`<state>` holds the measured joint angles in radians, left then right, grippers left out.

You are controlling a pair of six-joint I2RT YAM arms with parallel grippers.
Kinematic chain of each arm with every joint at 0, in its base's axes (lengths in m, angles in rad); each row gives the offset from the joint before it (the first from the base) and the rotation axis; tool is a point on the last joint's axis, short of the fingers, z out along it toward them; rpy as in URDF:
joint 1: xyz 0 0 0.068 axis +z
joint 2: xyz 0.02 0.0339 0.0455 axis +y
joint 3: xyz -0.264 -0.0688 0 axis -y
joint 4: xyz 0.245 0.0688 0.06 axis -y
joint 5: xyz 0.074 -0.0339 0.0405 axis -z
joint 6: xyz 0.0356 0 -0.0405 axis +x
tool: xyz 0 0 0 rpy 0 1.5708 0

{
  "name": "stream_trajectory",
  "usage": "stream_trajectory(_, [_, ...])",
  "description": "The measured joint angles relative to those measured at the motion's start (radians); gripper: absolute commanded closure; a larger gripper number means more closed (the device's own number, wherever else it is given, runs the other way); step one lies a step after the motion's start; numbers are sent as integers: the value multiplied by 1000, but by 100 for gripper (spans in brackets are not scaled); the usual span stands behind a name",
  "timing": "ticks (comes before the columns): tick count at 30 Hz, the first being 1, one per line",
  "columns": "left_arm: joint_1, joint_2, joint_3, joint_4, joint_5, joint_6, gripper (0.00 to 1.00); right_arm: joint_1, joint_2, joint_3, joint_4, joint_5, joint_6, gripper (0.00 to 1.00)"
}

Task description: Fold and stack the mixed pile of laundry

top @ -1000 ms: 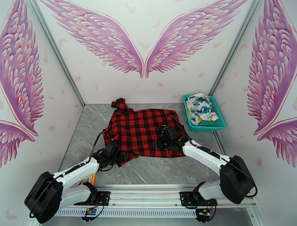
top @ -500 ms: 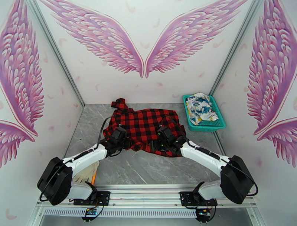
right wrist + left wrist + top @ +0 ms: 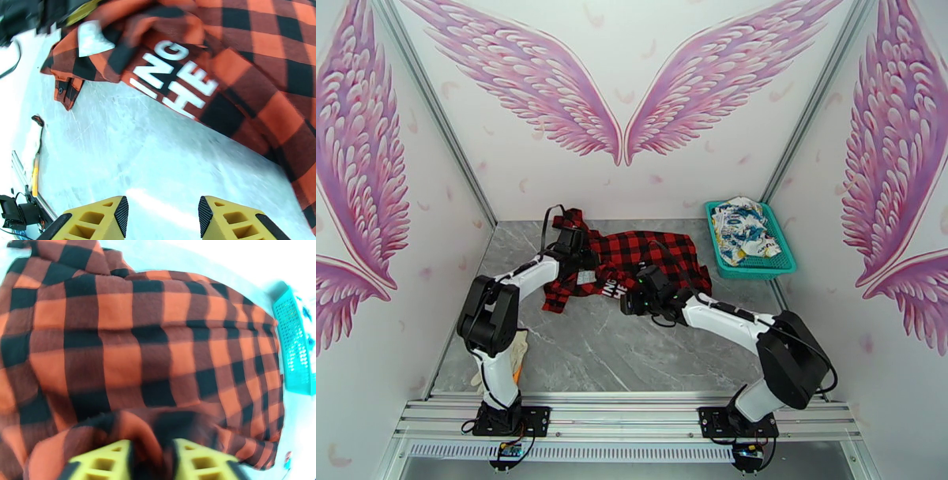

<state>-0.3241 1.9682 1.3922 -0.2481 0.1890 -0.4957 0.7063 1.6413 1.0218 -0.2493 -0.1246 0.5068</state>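
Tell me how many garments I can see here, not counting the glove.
2. The red-and-black check shirt lies on the far half of the table. The white printed garment sits in the teal basket at the far right. Others may hide beneath it.

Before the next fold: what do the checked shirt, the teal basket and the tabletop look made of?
Shirt: soft woven cloth, likely flannel, matte; it drapes and creases.
Basket: rigid plastic, slightly glossy; moulded mesh walls.
Tabletop: grey marble-look slab, smooth with a sheen; stone or laminate, unclear.
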Motion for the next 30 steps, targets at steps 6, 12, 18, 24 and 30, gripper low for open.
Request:
stream_trajectory(6, [33,-1,51,-5,32,8,41,31,145,113,89,-40,39,41])
stream_trajectory(12, [95,-192,-47,-54,31,67,41,46,250,205,172,-60,107,38])
stream_trajectory(18, [145,-463,-310,-90,-3,134,38,45,378,330,180,-41,140,48])
stream_trajectory(24, [172,-546,-525,-112,-3,133,38,45,463,439,175,-32,168,50])
stream_trajectory(30, [178,-557,-567,-97,-1,114,39,45,491,506,87,74,209,44])
